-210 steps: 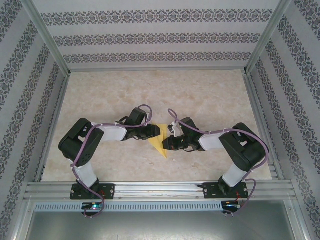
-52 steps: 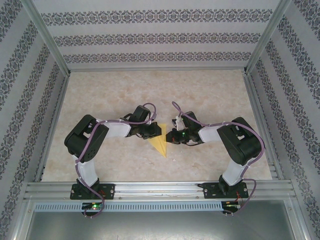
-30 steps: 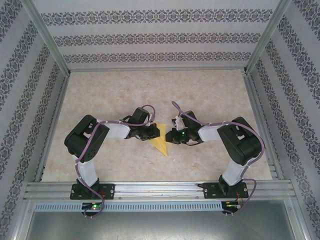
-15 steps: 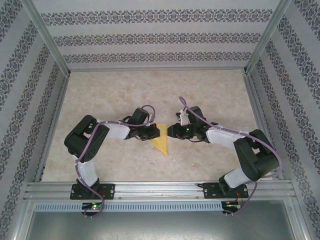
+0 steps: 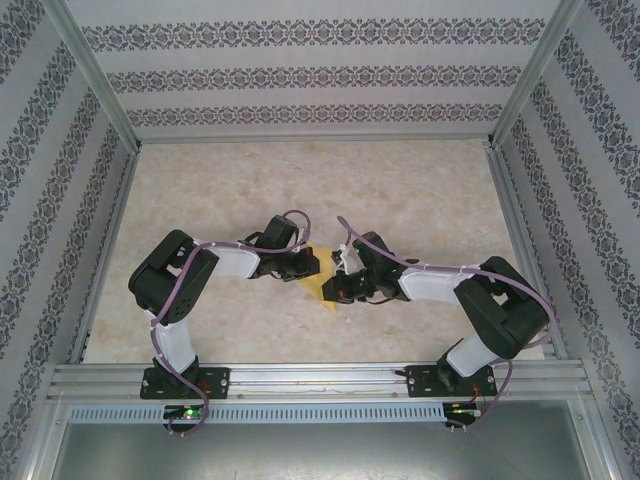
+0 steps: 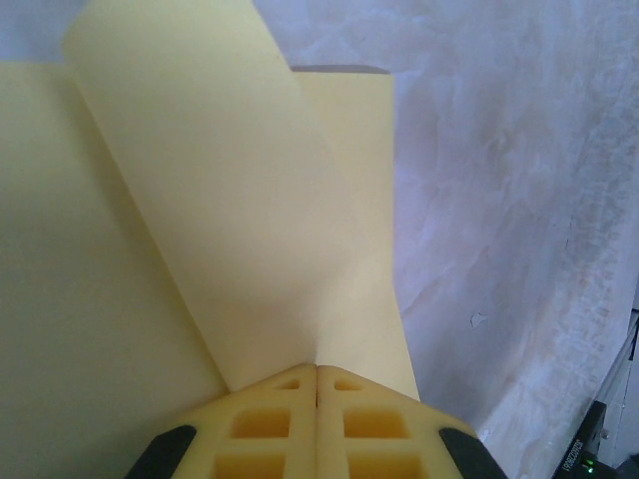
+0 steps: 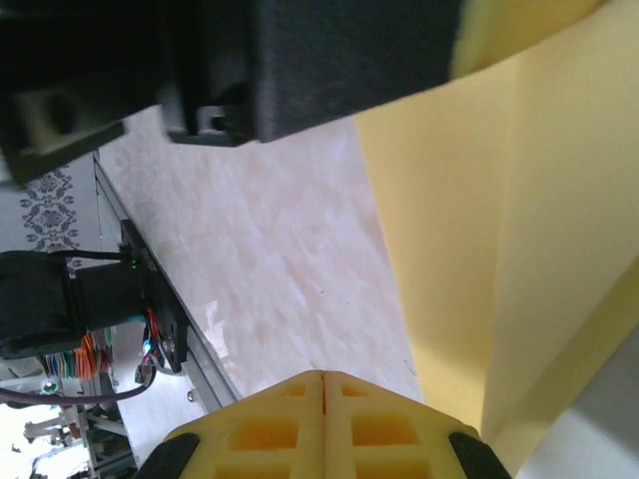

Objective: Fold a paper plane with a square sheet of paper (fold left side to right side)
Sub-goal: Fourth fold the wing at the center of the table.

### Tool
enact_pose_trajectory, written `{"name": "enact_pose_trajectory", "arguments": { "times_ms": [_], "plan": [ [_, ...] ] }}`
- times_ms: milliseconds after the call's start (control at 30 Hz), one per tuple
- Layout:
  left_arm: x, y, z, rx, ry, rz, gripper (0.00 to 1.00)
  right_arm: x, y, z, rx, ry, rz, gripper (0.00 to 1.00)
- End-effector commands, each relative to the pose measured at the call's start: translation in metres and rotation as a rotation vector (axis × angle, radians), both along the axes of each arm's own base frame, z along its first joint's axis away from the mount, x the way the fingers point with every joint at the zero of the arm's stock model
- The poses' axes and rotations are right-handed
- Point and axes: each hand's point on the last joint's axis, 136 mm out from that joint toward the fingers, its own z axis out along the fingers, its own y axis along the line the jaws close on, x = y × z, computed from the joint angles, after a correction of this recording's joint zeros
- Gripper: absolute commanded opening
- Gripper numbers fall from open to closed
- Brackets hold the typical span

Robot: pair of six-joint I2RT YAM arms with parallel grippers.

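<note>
A pale marbled tabletop (image 5: 420,190) is seen, closed in by patterned walls (image 5: 300,75). The paper (image 5: 314,288), already folded into a smaller pointed yellow shape, lies near the middle of the tabletop, between the two arms.

The left end effector (image 6: 318,374) is set at the paper's left edge. Its fingers are pressed together and a flap (image 6: 200,180) rises and curls away from their tips, so the flap is judged to be clamped between them. The right end effector (image 7: 322,379) is set low at the paper's right side. Its fingers are together with nothing seen between them, and the paper's edge runs just beside them.

The left-to-right fold is judged to be in hand: the flap is lifted but not yet laid over. For the next move, the flap would have to be carried across to the right and its edges matched. The paper would have to be kept from sliding while the crease is pressed flat.

No brand, label or writing can be read.
</note>
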Motion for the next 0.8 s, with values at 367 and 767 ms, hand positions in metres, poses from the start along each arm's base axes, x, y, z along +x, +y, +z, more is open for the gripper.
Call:
{"name": "enact_pose_trajectory", "arguments": {
  "times_ms": [367,767],
  "plan": [
    [-0.016,0.026,-0.035,0.127,0.084,0.030,0.02,-0.015,-0.004,-0.031,-0.021,0.075,-0.013,0.00],
    [-0.015,0.029,-0.034,0.127,0.083,0.037,0.02,-0.019,-0.006,-0.037,-0.038,0.086,-0.016,0.00]
  ]
}}
